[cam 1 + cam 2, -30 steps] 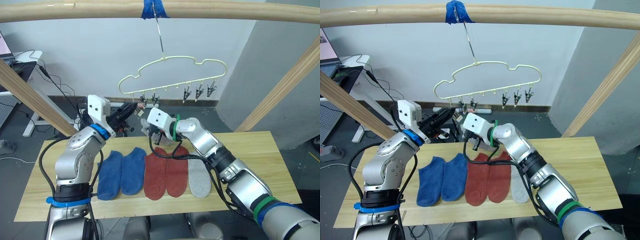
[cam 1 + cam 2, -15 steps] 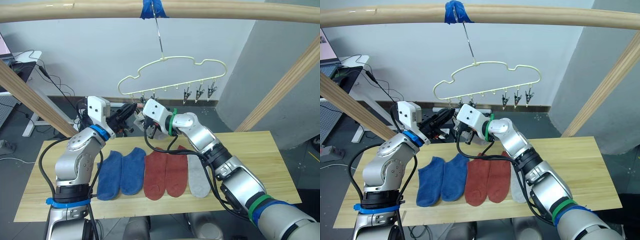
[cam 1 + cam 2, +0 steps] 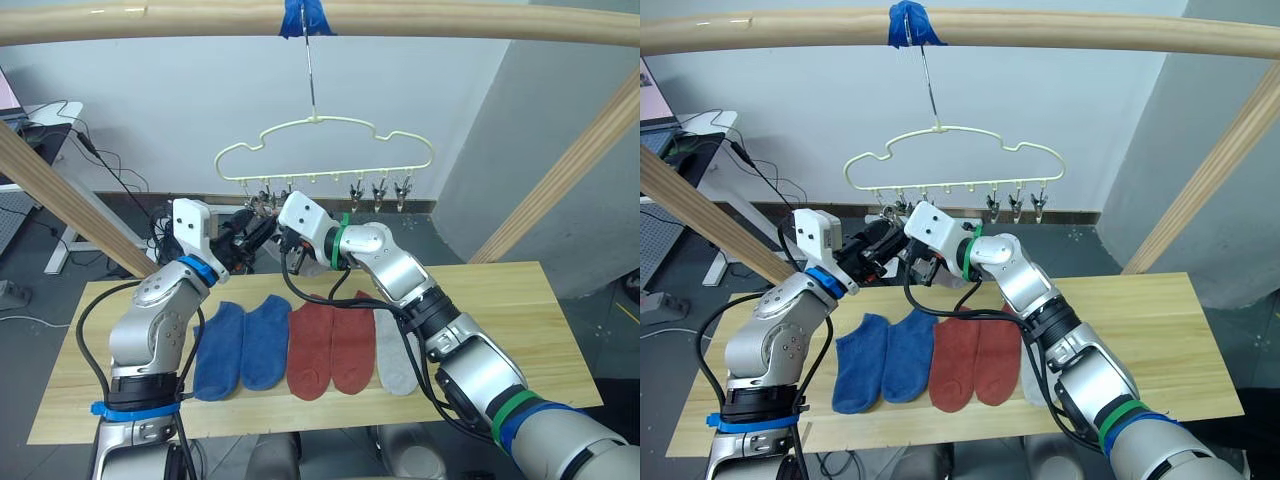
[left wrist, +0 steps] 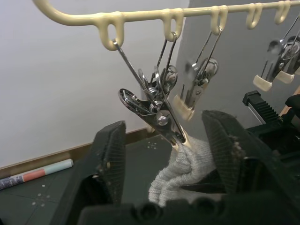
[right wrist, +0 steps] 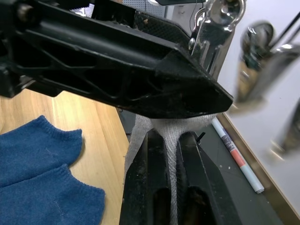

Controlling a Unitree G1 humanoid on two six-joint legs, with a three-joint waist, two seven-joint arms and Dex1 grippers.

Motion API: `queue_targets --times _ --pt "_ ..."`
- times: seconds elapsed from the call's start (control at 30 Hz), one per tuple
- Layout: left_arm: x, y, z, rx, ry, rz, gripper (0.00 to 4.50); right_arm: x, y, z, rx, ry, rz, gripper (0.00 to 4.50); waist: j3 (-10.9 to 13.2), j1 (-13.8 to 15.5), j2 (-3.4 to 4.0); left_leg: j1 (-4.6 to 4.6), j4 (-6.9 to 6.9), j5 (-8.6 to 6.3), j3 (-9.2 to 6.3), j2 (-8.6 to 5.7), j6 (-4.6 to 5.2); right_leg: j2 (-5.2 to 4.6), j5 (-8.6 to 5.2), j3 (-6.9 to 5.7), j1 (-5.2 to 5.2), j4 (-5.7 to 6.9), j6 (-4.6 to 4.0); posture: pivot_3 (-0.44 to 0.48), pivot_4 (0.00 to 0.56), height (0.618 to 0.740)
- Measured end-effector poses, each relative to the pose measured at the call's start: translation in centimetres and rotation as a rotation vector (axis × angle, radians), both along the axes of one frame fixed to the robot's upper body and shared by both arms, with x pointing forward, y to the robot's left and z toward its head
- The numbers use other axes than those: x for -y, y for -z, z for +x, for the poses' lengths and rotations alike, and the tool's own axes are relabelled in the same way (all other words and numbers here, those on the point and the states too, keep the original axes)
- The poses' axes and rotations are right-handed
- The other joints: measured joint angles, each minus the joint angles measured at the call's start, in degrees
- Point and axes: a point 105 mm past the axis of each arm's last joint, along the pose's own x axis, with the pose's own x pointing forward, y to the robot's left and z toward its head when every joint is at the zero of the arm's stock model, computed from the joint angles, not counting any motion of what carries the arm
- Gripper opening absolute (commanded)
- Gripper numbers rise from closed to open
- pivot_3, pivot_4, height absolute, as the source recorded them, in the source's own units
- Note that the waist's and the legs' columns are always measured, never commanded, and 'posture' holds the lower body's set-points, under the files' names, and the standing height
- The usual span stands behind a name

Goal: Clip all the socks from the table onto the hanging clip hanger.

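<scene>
Overhead, a round wooden pole (image 3: 420,22) carries the clip hanger (image 3: 322,150) by its long hook, so the row of metal clips dangles within reach of both arms, above the far edge of the table (image 3: 520,330). Five socks lie flat in a neat row on the planks — two blue socks (image 3: 243,345), two rust red socks (image 3: 330,348) and one light grey sock (image 3: 397,358) — laid out, I'd guess, for easy picking one by one. The sixth, a grey sock (image 4: 185,171), is up at the hanger: the right gripper (image 5: 171,154) pinches its knit between pressed-together fingers and holds it while a clip bites the edge. The left gripper (image 4: 164,159) stands spread either side of that clip — likely having just squeezed it and let go.
</scene>
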Motion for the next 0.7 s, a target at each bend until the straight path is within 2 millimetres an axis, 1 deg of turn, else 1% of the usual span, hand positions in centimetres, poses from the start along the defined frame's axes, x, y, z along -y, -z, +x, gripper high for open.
queue_targets --times 0.13,0.27,0.33,0.37,0.5,0.6,0.7 --pt "-0.3 0.5 -0.1 -0.011 -0.014 0.010 2.89 0.0 0.4 -0.1 -0.019 0.004 -0.006 2.17 0.0 0.0 0.00 0.00 0.00 0.00 0.00 0.00 0.00 0.00 0.00 -0.01 0.00 0.00 0.00 -0.210 0.214 0.730" --pt "-0.7 0.5 -0.2 0.015 -0.051 0.045 2.89 0.4 0.7 -0.4 -0.023 0.004 -0.007 2.17 0.0 0.0 0.00 -0.01 -0.01 0.00 -0.01 0.00 0.00 0.00 0.00 0.00 0.00 0.00 0.00 -0.200 0.212 0.730" --pt "-0.6 0.3 -0.6 0.051 -0.056 0.079 2.89 1.7 1.0 -0.7 -0.017 0.011 -0.013 2.17 0.0 0.3 0.00 -0.02 -0.01 0.00 -0.02 0.00 0.00 -0.01 0.00 -0.02 0.00 -0.02 0.00 -0.198 0.213 0.730" --pt "-0.4 0.3 -0.8 0.068 -0.056 0.096 2.89 2.6 1.2 -0.9 -0.009 0.016 -0.016 2.17 0.0 0.5 0.00 -0.04 -0.01 0.00 -0.01 -0.02 0.00 -0.04 0.00 -0.02 0.00 -0.04 0.00 -0.199 0.214 0.730" --pt "-0.4 -0.1 -1.0 0.148 -0.099 0.154 2.89 7.1 1.9 -2.0 0.002 0.055 -0.063 2.17 0.0 1.0 0.00 -0.06 0.03 0.00 0.02 -0.08 0.00 -0.10 0.00 0.01 0.00 -0.06 0.00 -0.211 0.222 0.730" --pt "0.2 -0.7 -1.0 0.221 -0.143 0.164 2.89 9.0 0.6 -3.3 0.030 0.056 -0.052 2.17 0.0 0.9 0.00 0.00 0.02 0.00 0.03 -0.05 0.00 -0.05 0.00 0.02 0.01 0.00 0.01 -0.224 0.228 0.730" --pt "1.2 -1.1 -0.9 0.276 -0.180 0.159 2.89 10.0 -1.0 -5.0 0.045 0.035 -0.017 2.17 0.0 0.7 -0.01 0.01 0.02 0.00 0.01 -0.03 0.01 -0.01 0.00 0.02 0.01 0.01 0.01 -0.234 0.233 0.730"
